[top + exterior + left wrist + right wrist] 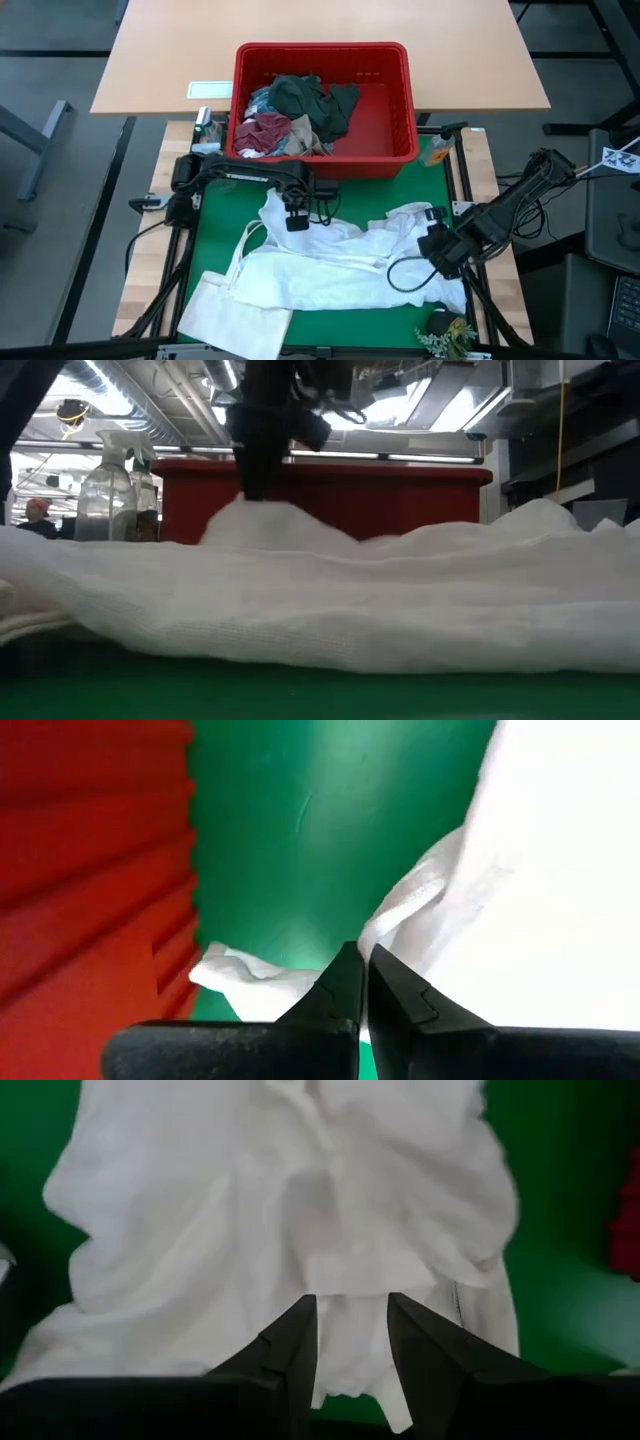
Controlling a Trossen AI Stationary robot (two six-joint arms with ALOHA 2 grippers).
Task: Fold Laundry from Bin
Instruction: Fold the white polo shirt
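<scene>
White garment — pinched in left pincer beside bin.

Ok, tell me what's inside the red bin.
The red bin holds crumpled laundry at one end: a dark green piece, a maroon piece, some beige cloth. Anything beneath that heap is covered.

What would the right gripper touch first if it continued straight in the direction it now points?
Most likely the white garment. The right gripper has its fingers apart, and the crumpled white cloth fills the view directly ahead, still below the fingers. Depth is hard to judge; the green mat lies beneath.
</scene>
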